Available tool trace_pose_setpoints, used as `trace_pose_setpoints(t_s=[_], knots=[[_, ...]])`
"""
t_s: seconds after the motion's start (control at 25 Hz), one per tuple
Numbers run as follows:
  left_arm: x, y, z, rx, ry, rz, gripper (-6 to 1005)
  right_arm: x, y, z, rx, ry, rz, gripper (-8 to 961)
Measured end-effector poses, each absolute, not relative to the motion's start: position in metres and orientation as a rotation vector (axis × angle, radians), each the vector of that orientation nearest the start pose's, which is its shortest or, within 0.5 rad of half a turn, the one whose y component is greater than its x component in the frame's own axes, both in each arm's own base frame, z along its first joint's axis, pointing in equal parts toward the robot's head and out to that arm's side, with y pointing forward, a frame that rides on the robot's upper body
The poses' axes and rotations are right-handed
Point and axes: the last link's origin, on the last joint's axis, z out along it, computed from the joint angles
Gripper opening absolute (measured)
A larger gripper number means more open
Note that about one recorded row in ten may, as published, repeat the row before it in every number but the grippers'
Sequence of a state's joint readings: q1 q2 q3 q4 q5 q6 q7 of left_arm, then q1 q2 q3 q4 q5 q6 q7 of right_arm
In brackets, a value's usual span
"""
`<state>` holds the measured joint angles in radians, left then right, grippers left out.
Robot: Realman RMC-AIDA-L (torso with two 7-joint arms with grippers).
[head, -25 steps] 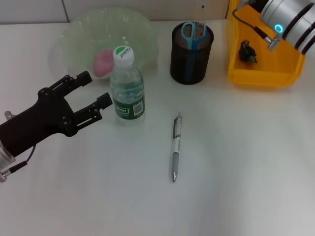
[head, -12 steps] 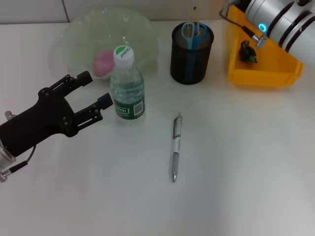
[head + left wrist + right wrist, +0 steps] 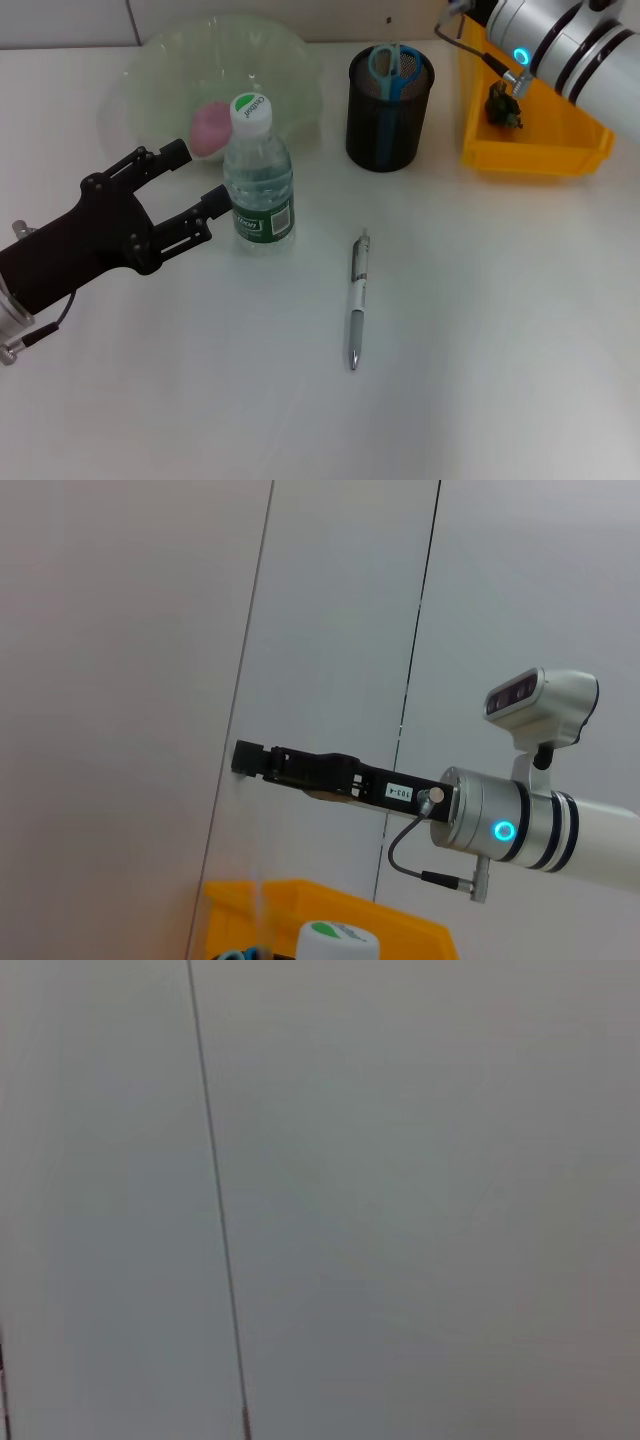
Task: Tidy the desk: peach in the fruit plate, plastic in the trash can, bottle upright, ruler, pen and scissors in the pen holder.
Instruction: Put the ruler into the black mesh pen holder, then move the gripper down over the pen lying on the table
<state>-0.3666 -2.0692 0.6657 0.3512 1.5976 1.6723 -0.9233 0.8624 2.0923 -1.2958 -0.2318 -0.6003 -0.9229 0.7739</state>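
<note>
The clear water bottle [image 3: 258, 185] stands upright with a white cap, which also shows in the left wrist view [image 3: 338, 940]. My left gripper [image 3: 196, 177] is open just left of it, apart from it. The pink peach [image 3: 210, 127] lies in the pale green fruit plate [image 3: 150, 70]. The black mesh pen holder [image 3: 390, 115] holds blue-handled scissors [image 3: 392, 62] and a thin clear ruler [image 3: 388, 22] that sticks up. The pen [image 3: 357, 300] lies on the table. Dark plastic [image 3: 503, 105] lies in the yellow bin [image 3: 535, 150]. My right gripper [image 3: 245, 760] hangs high above the holder.
The silver right arm [image 3: 560, 45] reaches over the yellow bin at the back right. The white table [image 3: 480, 330] runs out to the front and right of the pen. A grey panelled wall [image 3: 400, 1200] fills the right wrist view.
The right arm has moved left over the bin, and the ruler's top has shifted left with it. The left gripper has hardly moved.
</note>
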Motion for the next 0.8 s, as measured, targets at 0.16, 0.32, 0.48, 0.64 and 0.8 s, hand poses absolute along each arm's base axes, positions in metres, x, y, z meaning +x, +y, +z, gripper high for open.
trace_pose_setpoints(t_s=[0.16,0.32,0.48,0.64,0.8], knots=[[-0.29,0.274,-0.004,-2.355,-0.473,-1.14,799,0.157,0.45,-0.04,-2.107,0.488,0.969,458],[-0.29,0.274,-0.004,-2.355,-0.475,-1.142,799,0.156,0.45,-0.04,-2.106,0.49,0.969,484],[-0.29,0.273,-0.005,-2.354,-0.484,-1.146,798,0.155,0.45,-0.038,-2.103,0.506,0.993,496],[-0.291,0.272,-0.005,-2.353,-0.488,-1.145,798,0.15,0.447,-0.028,-2.149,0.537,1.044,496],[-0.292,0.27,-0.004,-2.352,-0.497,-1.148,798,0.15,0.44,-0.016,-2.245,0.542,1.028,495]])
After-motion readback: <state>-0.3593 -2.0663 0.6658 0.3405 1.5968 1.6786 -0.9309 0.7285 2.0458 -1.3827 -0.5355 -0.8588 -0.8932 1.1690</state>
